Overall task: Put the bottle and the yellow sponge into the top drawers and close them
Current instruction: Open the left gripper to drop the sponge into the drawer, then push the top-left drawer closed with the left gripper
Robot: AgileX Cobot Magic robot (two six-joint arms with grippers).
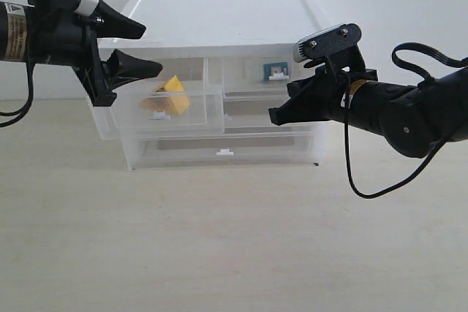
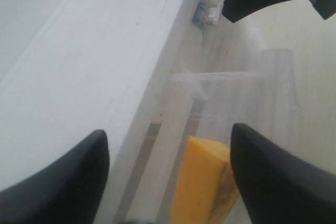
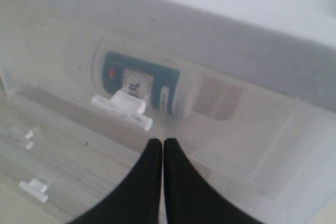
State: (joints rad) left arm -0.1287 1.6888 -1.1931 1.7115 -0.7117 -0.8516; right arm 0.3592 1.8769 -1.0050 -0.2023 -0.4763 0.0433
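Note:
The yellow sponge [image 1: 172, 93] lies inside the left top drawer [image 1: 208, 111], which is pulled out from the white-topped cabinet [image 1: 219, 20]. My left gripper [image 1: 152, 50] hangs open just above the drawer's left end, nothing between its fingers. In the left wrist view the sponge [image 2: 205, 182] shows between the spread fingers [image 2: 79, 182]. The bottle [image 1: 276, 71] lies inside the right top drawer [image 1: 252, 82], its blue-teal label [image 3: 142, 82] seen through the translucent front behind the white tab handle [image 3: 123, 106]. My right gripper [image 3: 161, 142] is shut, its tips close to that drawer front.
Two full-width translucent drawers sit below, the lower one with a white tab handle [image 1: 224, 153]. The cabinet stands on a pale wooden tabletop [image 1: 219, 239] against a white wall. The right arm's cable [image 1: 358, 180] loops down beside the cabinet.

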